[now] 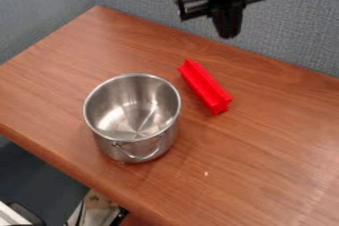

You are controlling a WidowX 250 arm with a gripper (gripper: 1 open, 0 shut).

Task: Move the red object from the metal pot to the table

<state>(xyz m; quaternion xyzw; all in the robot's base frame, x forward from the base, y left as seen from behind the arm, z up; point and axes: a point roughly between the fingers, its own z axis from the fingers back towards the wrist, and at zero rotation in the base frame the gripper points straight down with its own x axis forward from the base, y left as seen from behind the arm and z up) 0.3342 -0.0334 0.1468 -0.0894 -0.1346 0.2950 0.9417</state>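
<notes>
Reddish-brown wood-grain tabletop (284, 131) with rounded edges is filling most of the one camera view, sitting at an angle so a corner is pointing toward the upper left, and behind it a grey-blue carpet-like wall (54, 2) is showing. Down past the near edge some dark floor and a bit of pale clutter are peeking in, too blurry to name. On the wood, toward the lower left, a shiny round stainless-steel pot (133, 119) with straight sides is standing upright, its small side handle sticking out at the front near the bottom, and the inside is looking empty, just reflections on the metal. Just to the right of the pot, close to its rim but not touching it, a bright red elongated rectangular block (205, 86) is lying flat on the table, running diagonally from upper left to lower right, so it's out of the pot and resting on the bare wood. Up at the top edge of the shot the black robot gripper (229, 30) is hanging well above the red block, pointing mostly downward, with its upper body cut off by the frame. Its fingers are looking pressed together into one dark tip, so it's closed all the way, and it isn't holding anything; nothing is touching the block or the pot.
</notes>
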